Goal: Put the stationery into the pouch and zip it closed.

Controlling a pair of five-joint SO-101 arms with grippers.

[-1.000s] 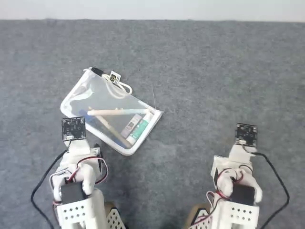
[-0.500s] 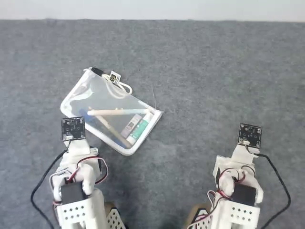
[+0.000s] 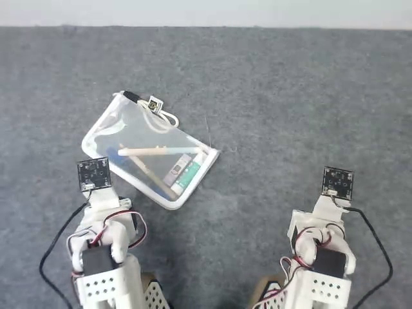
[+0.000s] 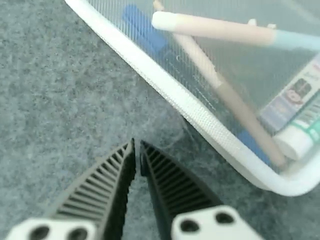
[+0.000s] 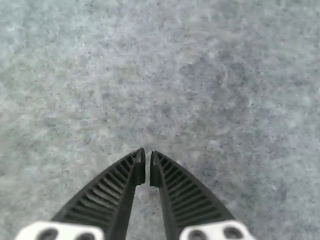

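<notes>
A clear mesh pouch (image 3: 145, 151) with a white edge lies on the grey mat, left of centre, its zipper pull and white cord (image 3: 154, 109) at the far end. Pens, a wooden stick and a small tube lie inside the pouch (image 4: 235, 80). My left gripper (image 4: 136, 146) is shut with nothing in it, just short of the pouch's white near edge (image 4: 165, 85). In the high view the left arm (image 3: 100, 219) sits at the pouch's near left corner. My right gripper (image 5: 147, 156) is shut and empty above bare mat, and the right arm (image 3: 325, 225) stands well off to the pouch's right.
Grey felt mat (image 3: 290, 96) covers the whole table. A pale wall strip (image 3: 206, 13) runs along the far edge.
The left arm's wrist camera has shifted slightly left. The right arm shifted a little to the right earlier and is now still. The pouch has not moved.
</notes>
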